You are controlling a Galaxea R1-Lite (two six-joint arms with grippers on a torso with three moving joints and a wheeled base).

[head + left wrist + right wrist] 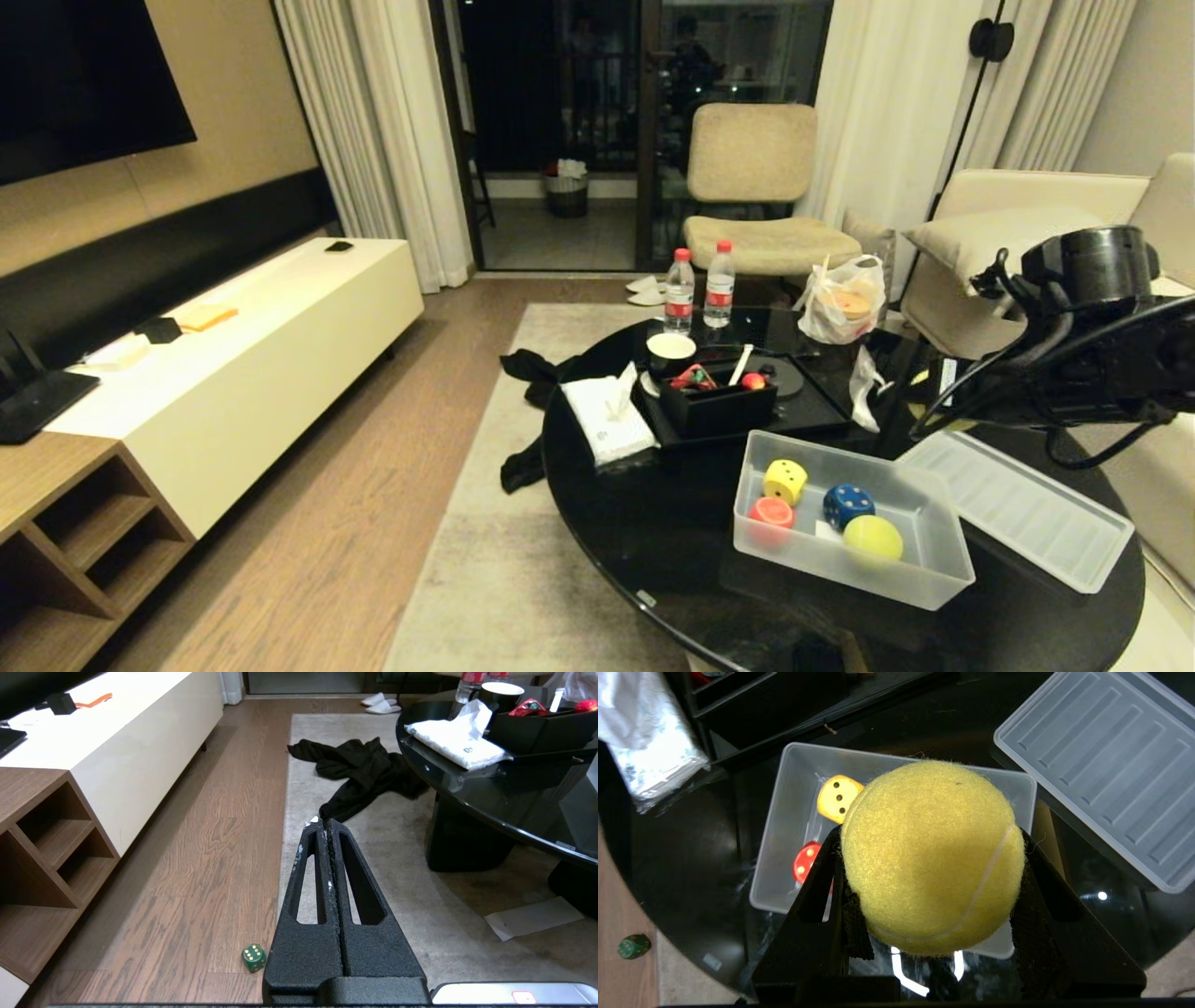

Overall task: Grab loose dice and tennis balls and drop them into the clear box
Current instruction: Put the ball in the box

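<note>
Tennis ball [931,856] clamped in right gripper [931,896], above the clear box [784,826] for dropping — yellow die [838,798], red die [805,861] already inside. Lid [1101,765] beside box. Left gripper [327,826] closed, empty, parked — green die [253,957] on floor.

The head view looks forward and down from above onto the round black table [653,523] with the clear box [845,569]. The right wrist view faces down at a slant, close over that same clear box [784,826] and its lid [1101,765]. The left wrist view sits low, facing along the floor; both wrist views share the green die [254,957] [633,946].
</note>
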